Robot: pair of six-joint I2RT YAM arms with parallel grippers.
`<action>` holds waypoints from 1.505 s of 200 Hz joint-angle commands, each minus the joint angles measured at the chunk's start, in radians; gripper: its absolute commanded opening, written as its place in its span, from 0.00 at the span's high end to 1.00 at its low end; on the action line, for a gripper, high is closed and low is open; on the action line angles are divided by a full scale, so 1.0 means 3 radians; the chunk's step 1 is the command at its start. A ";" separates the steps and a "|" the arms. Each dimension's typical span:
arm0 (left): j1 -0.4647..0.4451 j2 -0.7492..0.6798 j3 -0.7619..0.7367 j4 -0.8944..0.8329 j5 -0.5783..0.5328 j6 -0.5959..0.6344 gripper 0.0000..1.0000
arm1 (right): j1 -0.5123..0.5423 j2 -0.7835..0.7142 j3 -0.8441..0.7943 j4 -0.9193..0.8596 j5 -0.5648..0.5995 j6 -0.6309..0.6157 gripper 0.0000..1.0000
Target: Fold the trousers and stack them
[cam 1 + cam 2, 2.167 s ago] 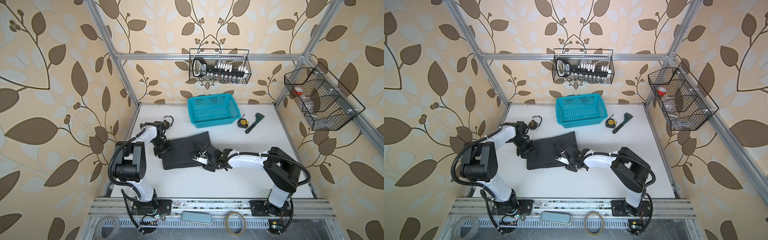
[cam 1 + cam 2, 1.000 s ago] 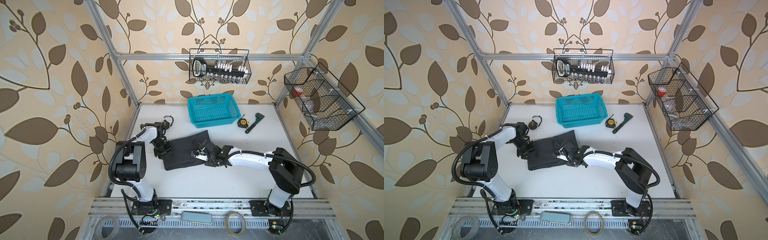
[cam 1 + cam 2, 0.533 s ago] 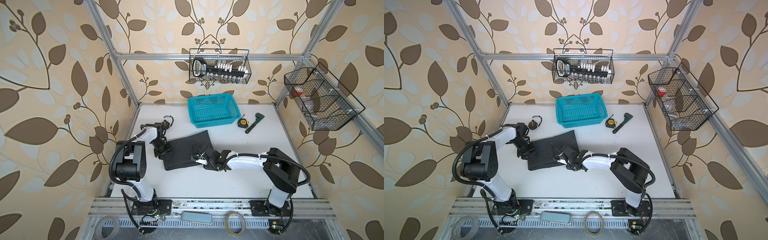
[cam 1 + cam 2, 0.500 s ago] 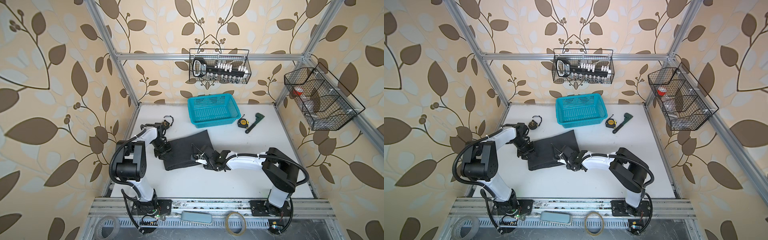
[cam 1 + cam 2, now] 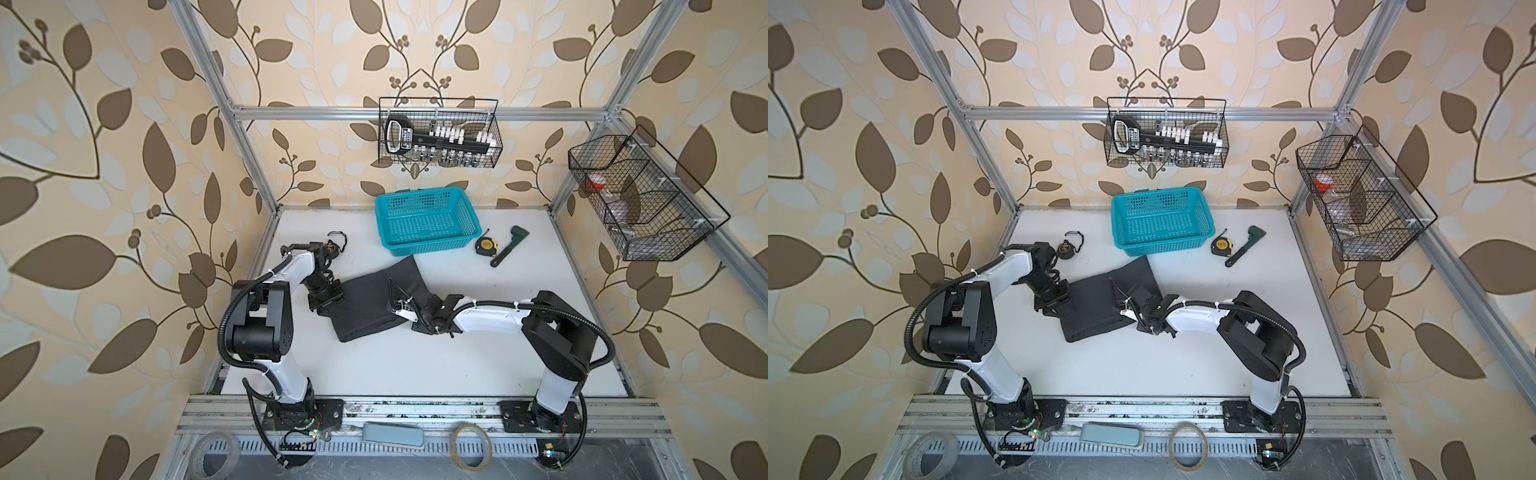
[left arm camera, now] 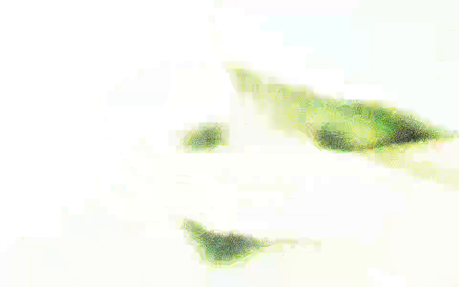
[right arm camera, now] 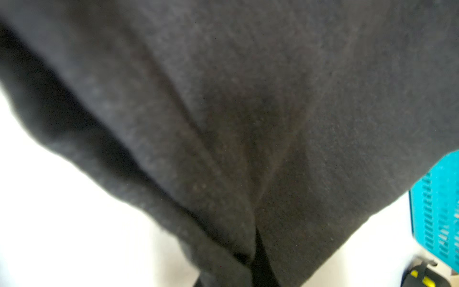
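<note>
Trousers (image 5: 370,301), dark and folded into a thick bundle, lie in the middle of the white table (image 5: 395,365). They are near the front of the teal basket (image 5: 432,246) but do not touch it. The left gripper (image 5: 329,300) sits on the bundle's left edge. Nobody could tell if its jaws are open or closed, as the left wrist view is all washed out. The right gripper (image 5: 397,307) is at the bundle's right side. In the right wrist view the dark cloth fills almost everything and bunches to a pinch, so those jaws look closed on the trousers.
</note>
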 commanded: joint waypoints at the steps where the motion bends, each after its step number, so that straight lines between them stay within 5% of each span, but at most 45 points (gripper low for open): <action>1: 0.0016 -0.0225 0.0265 -0.0150 0.0119 0.0037 0.54 | -0.0169 -0.0085 -0.0139 -0.0635 0.0011 0.0149 0.96; 50: 0.0021 -0.0397 0.0553 -0.0124 0.0041 0.0052 0.51 | -0.0470 -0.0360 -0.0219 -0.1061 0.0084 0.0298 0.95; 96: 0.0027 -0.0486 0.0530 0.0184 0.0102 -0.0038 0.49 | -0.0461 -0.0598 -0.0395 -0.0816 -0.0070 0.0125 0.85; 145: 0.0023 -0.0648 0.0544 0.0345 0.0092 0.0135 0.41 | -0.0368 -0.1056 -0.0394 -0.0900 -0.0206 0.0174 0.47; 204: -0.0010 -0.0757 0.0543 0.0627 0.0168 0.0222 0.30 | -0.0785 -0.1750 -0.0352 -0.0741 -0.0873 0.0702 0.24; 244: -0.0374 -0.0741 0.0509 0.0712 0.0082 -0.0071 0.28 | -0.1422 -0.1625 -0.0499 -0.0252 -0.1483 0.1578 0.24; 301: -0.1594 -0.0310 0.0669 0.0898 -0.0544 -0.1354 0.29 | -0.1996 -0.1828 -0.0963 0.0349 -0.1848 0.2217 0.21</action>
